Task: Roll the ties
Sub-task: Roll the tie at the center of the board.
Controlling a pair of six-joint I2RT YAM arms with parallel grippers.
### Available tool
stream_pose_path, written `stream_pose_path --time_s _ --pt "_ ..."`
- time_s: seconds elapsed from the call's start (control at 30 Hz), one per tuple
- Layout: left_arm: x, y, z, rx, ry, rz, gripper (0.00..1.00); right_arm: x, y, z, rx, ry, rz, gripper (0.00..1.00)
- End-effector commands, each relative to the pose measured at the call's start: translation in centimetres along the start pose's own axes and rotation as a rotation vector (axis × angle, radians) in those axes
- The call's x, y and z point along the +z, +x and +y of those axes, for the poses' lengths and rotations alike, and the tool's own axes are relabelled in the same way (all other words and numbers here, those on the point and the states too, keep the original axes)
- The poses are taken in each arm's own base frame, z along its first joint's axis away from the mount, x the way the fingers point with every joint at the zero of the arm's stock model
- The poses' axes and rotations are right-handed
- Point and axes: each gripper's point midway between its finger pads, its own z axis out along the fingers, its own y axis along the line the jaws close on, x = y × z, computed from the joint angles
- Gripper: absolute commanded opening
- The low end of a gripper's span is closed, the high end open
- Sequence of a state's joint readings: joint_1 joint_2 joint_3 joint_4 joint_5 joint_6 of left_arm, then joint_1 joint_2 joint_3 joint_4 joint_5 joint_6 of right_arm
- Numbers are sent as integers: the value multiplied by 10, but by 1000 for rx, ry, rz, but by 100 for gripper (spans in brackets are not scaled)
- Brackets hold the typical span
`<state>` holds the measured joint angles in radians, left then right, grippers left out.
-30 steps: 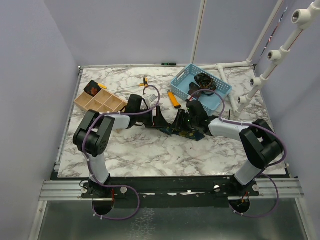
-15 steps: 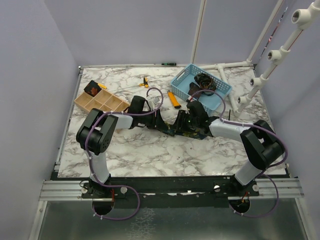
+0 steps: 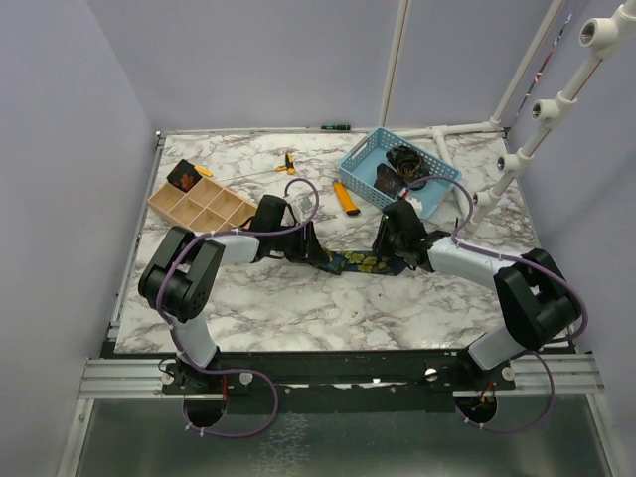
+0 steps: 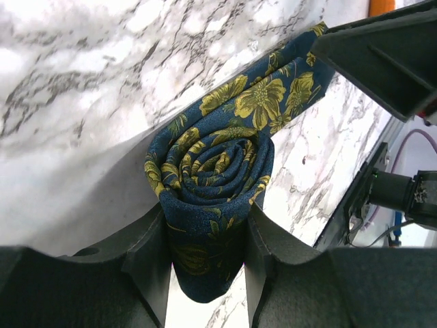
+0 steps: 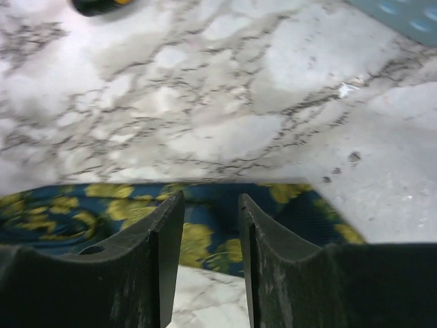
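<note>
The marbled surface [image 3: 298,308] carries everything. At its far right stands the blue basket [image 3: 356,164], a dark bundle [image 3: 404,159] inside it, too small to make out. Well to the left of the basket, at much the same depth, sits the wooden compartment tray [image 3: 214,209]. Its corner cell farthest from the basket holds a dark roll with red-orange marks [image 3: 184,179].

The navy tie [image 3: 363,263] with its yellow-green flowers lies on the surface just on the near side of the basket, running leftward from below it. Its end away from the basket is wound into a tight spiral coil [image 4: 212,198], and the rest lies flat as a strip [image 5: 95,212].

The left tool [image 4: 207,239] is closed on that coil, one finger [image 4: 153,253] pressed to each side of it, left of the basket and nearer the arm bases. The right tool [image 5: 210,219] stands over the flat strip, directly on the near side of the basket. Its jaws are narrowly parted with the fabric showing between them; I cannot tell whether they pinch it.

An orange-handled tool [image 3: 345,197] lies just beside the basket's left corner.
</note>
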<state>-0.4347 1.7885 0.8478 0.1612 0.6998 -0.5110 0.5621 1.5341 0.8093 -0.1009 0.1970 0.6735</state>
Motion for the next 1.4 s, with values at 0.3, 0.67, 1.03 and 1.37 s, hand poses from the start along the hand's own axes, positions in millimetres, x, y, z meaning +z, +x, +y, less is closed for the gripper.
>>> stream_pose_path --time_s 0.3,0.67,1.03,1.37 --pt "-40 9 7 -91 -241 -85 0 3 76 -38 -10 80 163 34" --pt "-63 11 40 -65 -539 -106 0 -18 131 -45 20 55 239 33" --pt "-89 13 58 82 -920 -30 0 -43 139 -25 -4 25 220 35" --pt "-106 6 41 288 -1174 -15 0 -85 92 -25 -12 -27 54 47"
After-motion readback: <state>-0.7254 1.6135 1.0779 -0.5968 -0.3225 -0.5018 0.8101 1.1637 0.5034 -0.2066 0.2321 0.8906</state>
